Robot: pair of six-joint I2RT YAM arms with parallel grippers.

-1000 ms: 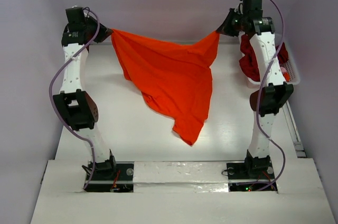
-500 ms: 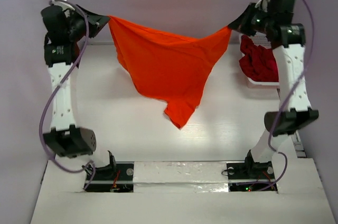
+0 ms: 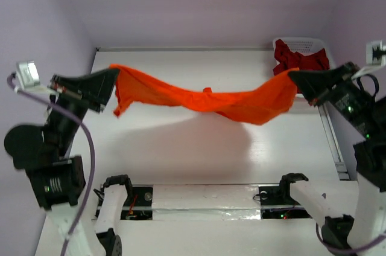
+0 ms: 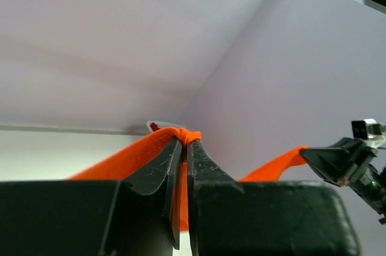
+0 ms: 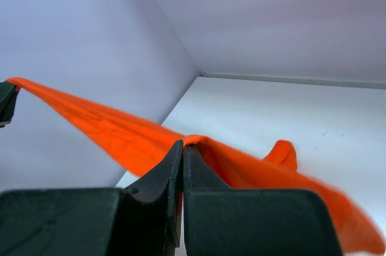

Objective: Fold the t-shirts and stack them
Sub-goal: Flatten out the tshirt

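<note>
The two arms have swung up and wide since a second ago. The left gripper [image 3: 113, 80] and right gripper [image 3: 294, 77], each pinched shut on an edge of the orange t-shirt [image 3: 205, 100], now pull it into a long sagging band above the table [image 3: 181, 153] — no longer a deep drape. This is likely a spread before laying it flat. Farther back, the dark red t-shirts [image 3: 298, 60] sit heaped in the white basket [image 3: 304, 43].

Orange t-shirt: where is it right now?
In the top view the orange t-shirt hangs stretched above the table, its left end pinched in the left fingers, its right end in the right fingers near the basket.
</note>
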